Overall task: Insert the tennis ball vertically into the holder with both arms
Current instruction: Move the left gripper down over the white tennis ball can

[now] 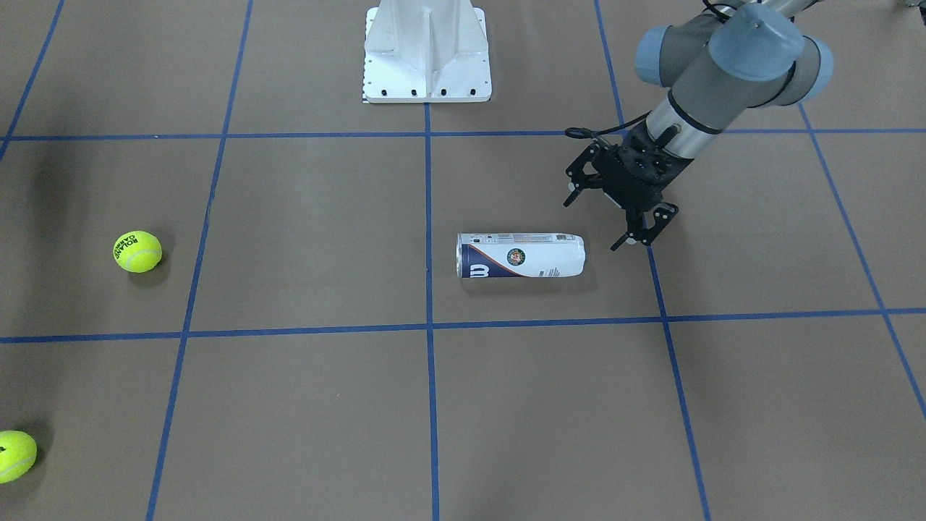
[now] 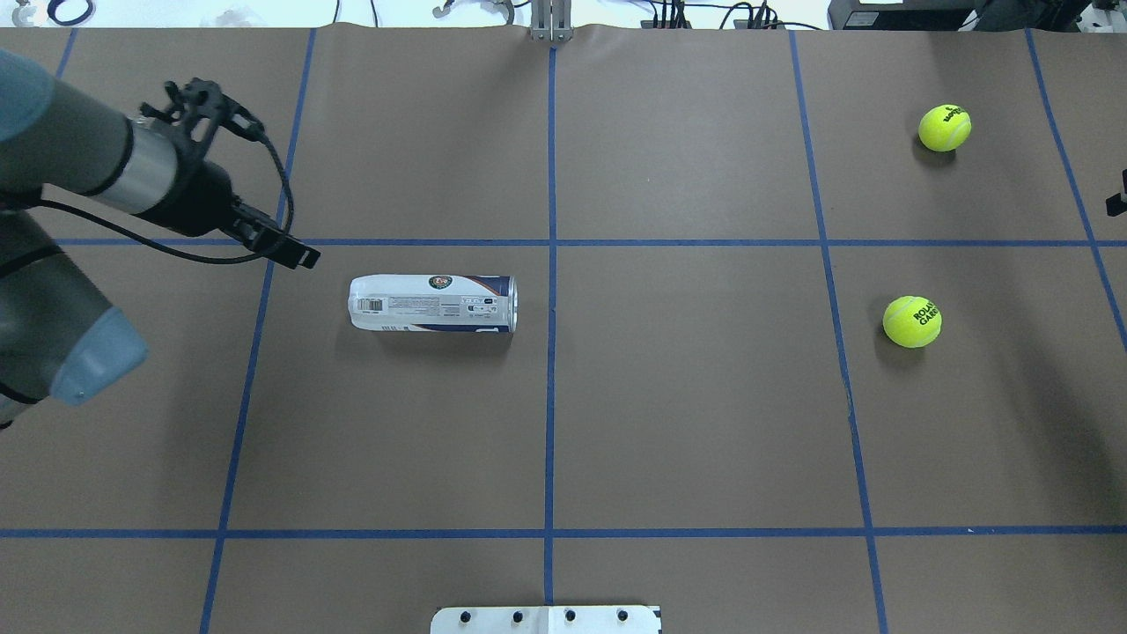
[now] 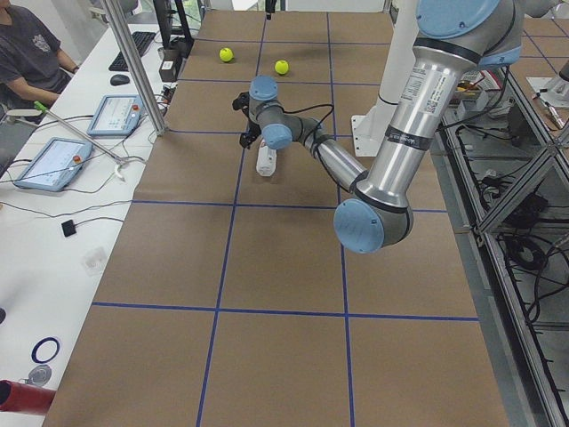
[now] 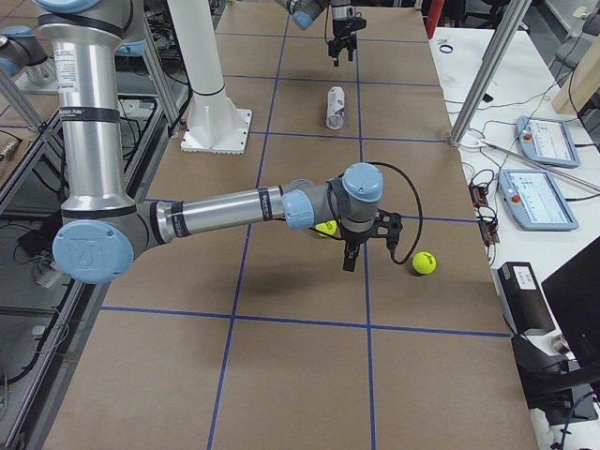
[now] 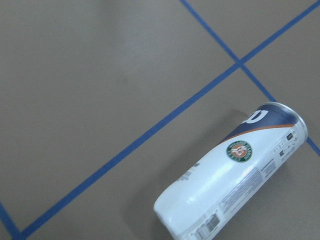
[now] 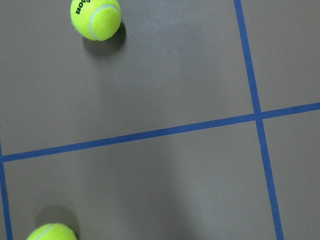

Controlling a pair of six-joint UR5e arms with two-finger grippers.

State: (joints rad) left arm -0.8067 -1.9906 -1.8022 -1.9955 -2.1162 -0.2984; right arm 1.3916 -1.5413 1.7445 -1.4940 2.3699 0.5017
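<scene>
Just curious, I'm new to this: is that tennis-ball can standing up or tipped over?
Tipped over: the holder lies on its side, its full length resting on the table.

Bright, even light; soft shadows.

A robotics lab: arms, gridded table, teach pendants.

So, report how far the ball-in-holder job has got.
Done: nothing. The holder lies on its side, and both tennis balls are loose on the table. In hand: the left gripper, open, hovers by the holder's end; the right gripper hangs near the balls, also open. Left: stand the holder up, pick a ball, insert.
</scene>
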